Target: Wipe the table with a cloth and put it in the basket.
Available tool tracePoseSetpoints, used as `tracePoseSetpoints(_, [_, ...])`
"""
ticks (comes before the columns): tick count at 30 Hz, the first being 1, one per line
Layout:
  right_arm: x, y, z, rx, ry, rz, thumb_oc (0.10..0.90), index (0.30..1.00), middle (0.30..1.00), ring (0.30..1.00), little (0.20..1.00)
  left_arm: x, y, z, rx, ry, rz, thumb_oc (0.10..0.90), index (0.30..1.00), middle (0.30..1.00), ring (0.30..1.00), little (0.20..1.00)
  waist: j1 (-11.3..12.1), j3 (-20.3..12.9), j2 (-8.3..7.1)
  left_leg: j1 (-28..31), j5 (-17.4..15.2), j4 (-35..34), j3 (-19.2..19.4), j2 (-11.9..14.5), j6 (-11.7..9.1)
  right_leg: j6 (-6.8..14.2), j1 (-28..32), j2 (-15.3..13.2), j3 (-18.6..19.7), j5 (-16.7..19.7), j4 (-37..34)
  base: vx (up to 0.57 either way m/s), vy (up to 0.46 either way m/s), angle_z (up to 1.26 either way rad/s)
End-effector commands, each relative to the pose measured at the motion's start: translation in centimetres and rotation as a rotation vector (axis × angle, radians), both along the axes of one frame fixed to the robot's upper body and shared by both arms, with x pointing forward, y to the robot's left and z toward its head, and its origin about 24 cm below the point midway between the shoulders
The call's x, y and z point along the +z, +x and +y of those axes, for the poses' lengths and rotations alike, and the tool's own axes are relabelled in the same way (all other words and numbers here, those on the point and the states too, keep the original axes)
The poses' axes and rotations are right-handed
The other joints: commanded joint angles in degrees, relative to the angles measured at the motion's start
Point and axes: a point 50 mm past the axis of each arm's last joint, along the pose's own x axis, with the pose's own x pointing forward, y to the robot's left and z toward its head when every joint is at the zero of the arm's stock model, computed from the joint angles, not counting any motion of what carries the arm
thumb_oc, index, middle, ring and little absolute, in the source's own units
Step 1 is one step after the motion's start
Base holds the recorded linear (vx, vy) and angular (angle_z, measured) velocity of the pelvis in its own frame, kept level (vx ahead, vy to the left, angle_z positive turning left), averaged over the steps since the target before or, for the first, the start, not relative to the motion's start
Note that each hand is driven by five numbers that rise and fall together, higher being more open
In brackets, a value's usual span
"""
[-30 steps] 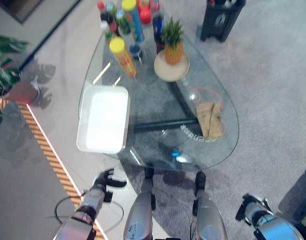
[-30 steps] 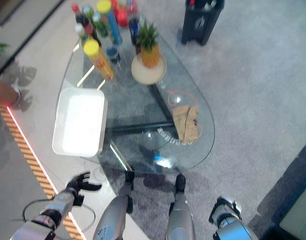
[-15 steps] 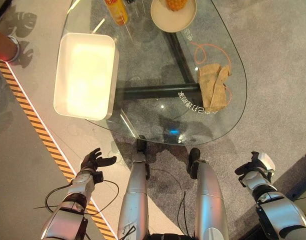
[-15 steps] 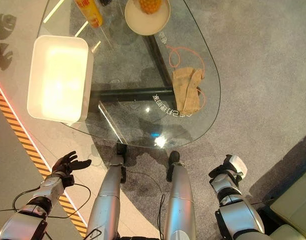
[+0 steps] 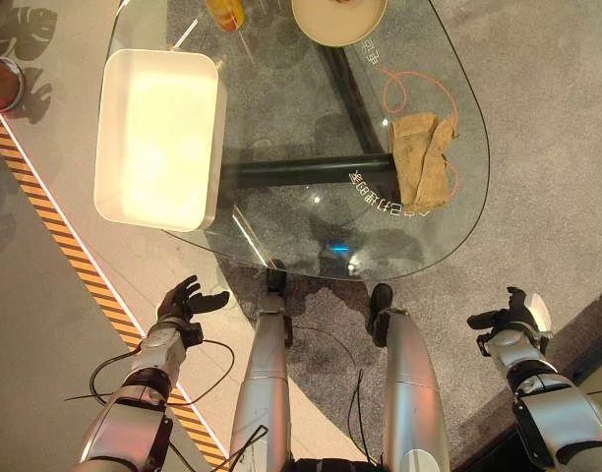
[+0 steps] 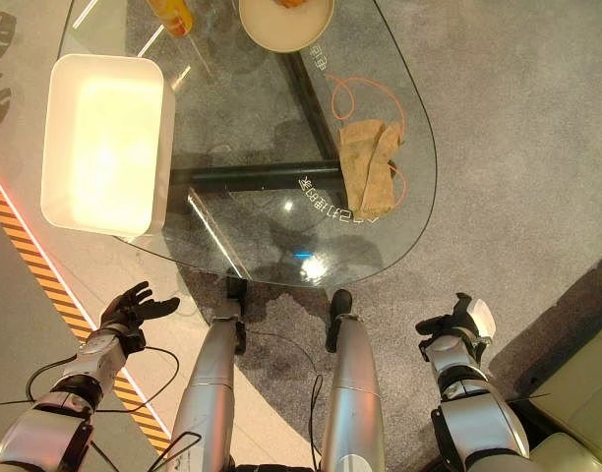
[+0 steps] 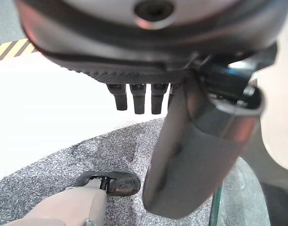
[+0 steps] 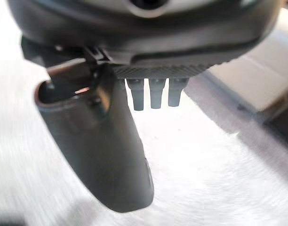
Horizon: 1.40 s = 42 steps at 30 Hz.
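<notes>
A crumpled tan cloth (image 5: 424, 157) lies on the right part of the glass table (image 5: 281, 211), close to its edge. The basket, a white rectangular tub (image 5: 153, 138), stands on the table's left side and holds nothing. Both hands hang low in front of the table, apart from it. My left hand (image 5: 183, 303) is over the floor at the lower left, fingers spread and open. My right hand (image 5: 512, 320) is at the lower right over the carpet, open, its thumb (image 8: 97, 146) straight. The left wrist view has straight fingers (image 7: 137, 99) above the carpet.
A thin orange cord (image 5: 391, 93) loops beside the cloth. A plate (image 5: 338, 18) and a yellow bottle (image 5: 222, 12) stand at the table's far end. A yellow-and-black striped line (image 5: 70, 261) runs across the floor on the left. Grey carpet (image 5: 547, 147) surrounds the right side.
The camera has tilted down, so the bottles and the pineapple slid out at the top. Both hands stay low beside the legs; the right hand's fingers are still spread as before.
</notes>
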Motion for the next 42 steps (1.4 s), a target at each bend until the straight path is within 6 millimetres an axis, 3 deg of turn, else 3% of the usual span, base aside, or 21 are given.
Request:
tracePoseSetpoints(1, [4.8,-1.1,-4.6,-0.244,-0.126,-0.288,0.800,0.900,0.900,0.900,0.900,-0.7,-2.3,2.9,0.102,0.029,0.038,0.800,0.900,0.900,0.900,0.900,-0.55,-1.13,-0.39,-0.41,-8.88,9.44,4.12,-3.44,4.46,-0.17,1.52,2.08,0.92,7.48,-8.43,0.00,0.000,0.00])
tracePoseSetpoints(3, [6.6,0.0,-3.9,-0.243,-0.151,-0.402,0.800,0.900,0.900,0.900,0.900,-0.7,-2.3,2.8,0.104,0.028,0.036,0.800,0.900,0.900,0.900,0.900,-0.61,-1.13,-0.49,-0.32,-8.87,9.26,4.16,-3.49,4.45,-0.19,1.60,2.10,0.86,7.54,-8.65,0.00,0.016,-0.01])
tracePoseSetpoints(4, [9.3,1.4,-2.6,-0.215,-0.180,-0.537,0.800,0.900,0.900,0.900,0.900,-0.6,-2.2,2.7,0.109,0.023,0.031,0.800,0.900,0.900,0.900,0.900,-0.75,-1.13,-0.64,-0.12,-8.72,8.74,4.19,-3.59,4.41,-0.24,1.74,2.14,0.79,7.71,-9.19,-0.01,0.041,-0.02])
tracePoseSetpoints(6, [12.3,2.7,-0.6,-0.175,-0.213,-0.678,0.800,0.900,0.900,0.900,0.900,-0.7,-2.2,2.4,0.112,0.020,0.026,0.800,0.900,0.900,0.900,0.900,-0.97,-1.13,-0.86,0.11,-8.39,7.96,4.21,-3.65,4.33,-0.32,1.92,2.22,0.76,7.97,-10.05,-0.01,0.021,-0.01])
tracePoseSetpoints(11, [16.0,3.9,2.0,-0.093,-0.208,-0.868,0.800,0.900,0.900,0.900,0.900,-1.0,-2.2,1.8,0.115,0.013,0.022,0.800,0.900,0.900,0.900,0.900,-1.10,-1.13,-0.95,0.31,-8.18,7.06,4.18,-3.79,4.25,-0.36,2.10,2.25,0.68,7.93,-10.91,-0.01,0.022,-0.02])
tracePoseSetpoints(13, [18.6,5.1,4.6,0.013,-0.201,-0.971,0.800,0.900,0.900,0.900,0.900,-1.0,-1.9,1.5,0.105,0.006,0.022,0.800,0.900,0.900,0.900,0.900,-0.79,-1.13,-0.69,0.51,-7.85,6.04,4.22,-4.03,4.13,-0.49,2.29,2.19,0.44,7.83,-11.81,-0.02,0.041,0.00])
tracePoseSetpoints(17, [20.3,6.0,7.6,0.120,-0.218,-1.002,0.800,0.900,0.900,0.900,0.900,-1.2,-1.8,1.1,0.097,0.004,0.034,0.800,0.900,0.900,0.900,0.900,-0.45,-1.13,-0.38,0.60,-7.33,4.78,4.34,-4.27,3.93,-0.63,2.31,2.13,0.31,7.77,-12.74,-0.02,0.024,0.00])
tracePoseSetpoints(26, [19.5,6.9,13.7,0.318,-0.217,-0.939,0.800,0.900,0.900,0.900,0.900,-1.9,-1.6,-0.4,0.075,-0.018,0.031,0.800,0.900,0.900,0.900,0.900,-0.12,-1.13,0.66,2.25,-6.00,1.41,5.28,-5.12,3.52,-0.98,3.57,1.84,0.03,7.83,-14.93,-0.01,0.030,0.01])
tracePoseSetpoints(36, [17.8,7.2,16.5,0.382,-0.206,-0.850,0.800,0.900,0.900,0.900,0.900,-2.5,-1.8,-1.1,0.061,-0.029,0.036,0.800,0.900,0.900,0.900,0.900,0.11,-1.13,1.19,3.90,-5.53,-0.05,6.09,-5.22,3.56,-1.46,5.03,1.40,-0.58,7.73,-15.85,0.00,0.001,0.00])
tracePoseSetpoints(42, [17.1,7.2,17.1,0.389,-0.208,-0.809,0.800,0.900,0.900,0.900,0.900,-2.8,-1.9,-1.6,0.058,-0.036,0.039,0.800,0.900,0.900,0.900,0.900,-0.02,-1.13,1.34,4.29,-5.36,-0.36,6.39,-5.22,3.63,-1.59,5.17,1.39,-0.63,7.68,-15.80,0.00,0.000,0.00])
